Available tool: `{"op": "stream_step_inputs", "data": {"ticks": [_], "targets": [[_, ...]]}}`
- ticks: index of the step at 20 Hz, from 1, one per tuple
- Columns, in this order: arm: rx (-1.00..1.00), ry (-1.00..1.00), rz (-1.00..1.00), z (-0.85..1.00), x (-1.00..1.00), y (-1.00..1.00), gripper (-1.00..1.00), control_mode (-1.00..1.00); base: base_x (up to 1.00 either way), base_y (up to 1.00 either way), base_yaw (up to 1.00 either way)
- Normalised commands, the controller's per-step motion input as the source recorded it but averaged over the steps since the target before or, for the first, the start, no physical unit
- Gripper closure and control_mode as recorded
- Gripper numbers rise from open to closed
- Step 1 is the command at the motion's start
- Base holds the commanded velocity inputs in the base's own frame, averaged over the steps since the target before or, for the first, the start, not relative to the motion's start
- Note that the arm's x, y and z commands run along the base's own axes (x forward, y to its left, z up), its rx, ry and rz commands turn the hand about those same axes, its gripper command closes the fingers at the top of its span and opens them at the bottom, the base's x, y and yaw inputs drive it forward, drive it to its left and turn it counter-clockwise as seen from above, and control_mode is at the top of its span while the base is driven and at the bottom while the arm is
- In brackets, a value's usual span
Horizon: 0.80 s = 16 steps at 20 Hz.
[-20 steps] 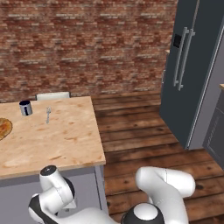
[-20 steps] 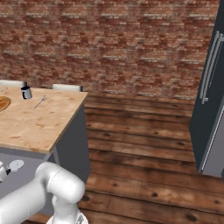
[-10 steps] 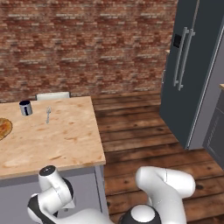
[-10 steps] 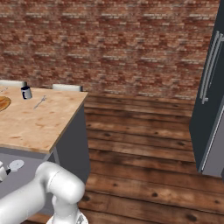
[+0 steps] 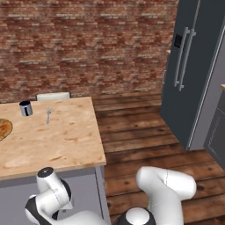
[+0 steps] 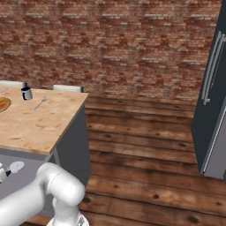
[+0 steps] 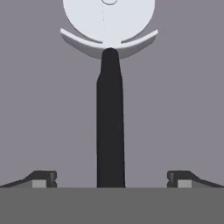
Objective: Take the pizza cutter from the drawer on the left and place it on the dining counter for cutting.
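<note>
In the hand view the pizza cutter (image 7: 110, 118) lies on a flat grey surface, straight along the line of sight: its black handle runs up the middle of the picture and its round pale wheel sits at the top, cut off by the edge, with a curved grey guard just under it. The gripper (image 7: 111, 179) stands spread wide — one dark fingertip (image 7: 41, 178) far to the left of the handle, the other far to the right — and the handle passes midway between them without touching either. Nothing is held.

In the left base view the arm is folded low: a white elbow bulges at the bottom right, and the forearm reaches down and to the left, below the edge of the dining counter (image 5: 66, 145) and in front of its dark grey base. In the right base view the white arm curves from the bottom left towards the same low spot, where the cutter's pale wheel (image 6: 16, 167) peeks out at the left edge, below the counter top.

On the counter stand a small pale and dark blue cup (image 5: 26, 108), a fork (image 5: 48, 116) just beside it, and a pizza (image 5: 3, 128) at the left edge. A dark fridge (image 5: 193, 74) stands well apart on the right, on the wooden floor (image 5: 140, 136).
</note>
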Motion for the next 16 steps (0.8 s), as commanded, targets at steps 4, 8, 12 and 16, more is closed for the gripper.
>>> {"op": "stream_step_inputs", "data": {"ticks": [4, 8, 12, 16], "targets": [[0.00, 0.00, 0.00, -0.12, 0.13, 0.11, -1.00, -1.00, 0.00, 0.00, 0.00], [0.00, 0.00, 0.00, -0.13, 0.08, 0.02, -1.00, -1.00, 0.00, 0.00, 0.00], [0.00, 0.00, 0.00, -0.18, 0.03, 0.00, -1.00, -1.00, 0.00, 0.00, 0.00], [0.00, 0.00, 0.00, -0.27, 0.00, 0.00, -1.00, -1.00, 0.00, 0.00, 0.00]]}}
